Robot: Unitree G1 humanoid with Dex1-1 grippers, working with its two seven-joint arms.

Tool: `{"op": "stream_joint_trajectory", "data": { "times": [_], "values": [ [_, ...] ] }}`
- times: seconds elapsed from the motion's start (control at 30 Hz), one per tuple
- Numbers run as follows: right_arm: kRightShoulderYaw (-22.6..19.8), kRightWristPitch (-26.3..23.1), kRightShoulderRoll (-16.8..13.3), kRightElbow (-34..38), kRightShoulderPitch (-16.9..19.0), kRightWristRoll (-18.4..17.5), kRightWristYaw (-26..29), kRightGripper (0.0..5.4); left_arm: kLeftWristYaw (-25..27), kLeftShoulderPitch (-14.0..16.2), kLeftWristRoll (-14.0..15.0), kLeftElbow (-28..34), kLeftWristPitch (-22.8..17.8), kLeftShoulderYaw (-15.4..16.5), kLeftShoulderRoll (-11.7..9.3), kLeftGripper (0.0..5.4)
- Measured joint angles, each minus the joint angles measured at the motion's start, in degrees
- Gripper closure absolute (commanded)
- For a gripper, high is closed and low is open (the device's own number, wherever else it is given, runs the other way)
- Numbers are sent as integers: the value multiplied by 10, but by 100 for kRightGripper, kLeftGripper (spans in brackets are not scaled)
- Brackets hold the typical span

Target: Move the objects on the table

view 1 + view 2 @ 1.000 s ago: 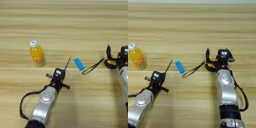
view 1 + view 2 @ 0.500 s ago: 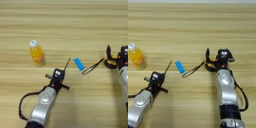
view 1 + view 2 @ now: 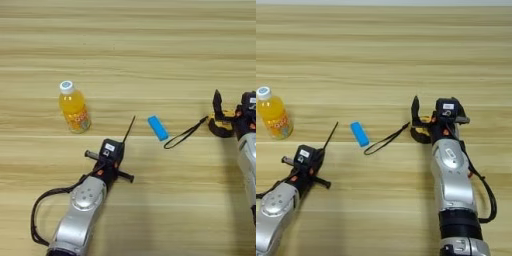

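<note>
My right gripper (image 3: 431,114) sits over the yellow-and-black tape measure (image 3: 422,131) at the right of the table (image 3: 150,45), wide open. One black finger (image 3: 415,107) shows at the tape measure's left side. Its black strap (image 3: 184,135) trails left toward a small blue block (image 3: 158,128) lying flat. An orange-juice bottle (image 3: 74,106) with a white cap stands upright at the left. My left gripper (image 3: 119,149) lies low between the bottle and the block, touching neither. Its thin fingers are shut together with nothing in them.
Both silver forearms come in from the near edge, the left one (image 3: 80,210) with a black cable loop beside it, the right one (image 3: 453,175) running down from the tape measure. Bare planks fill the far half of the table.
</note>
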State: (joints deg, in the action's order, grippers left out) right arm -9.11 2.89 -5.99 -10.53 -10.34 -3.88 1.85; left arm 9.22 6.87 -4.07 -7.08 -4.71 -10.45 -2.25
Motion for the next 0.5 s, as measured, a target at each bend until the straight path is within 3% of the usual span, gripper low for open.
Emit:
{"op": "stream_joint_trajectory", "data": {
  "times": [0.5],
  "values": [
    [54,-23,11,40,23,0,46,0,3,16,0,82,-50,-6,-8,538]
  ]
}}
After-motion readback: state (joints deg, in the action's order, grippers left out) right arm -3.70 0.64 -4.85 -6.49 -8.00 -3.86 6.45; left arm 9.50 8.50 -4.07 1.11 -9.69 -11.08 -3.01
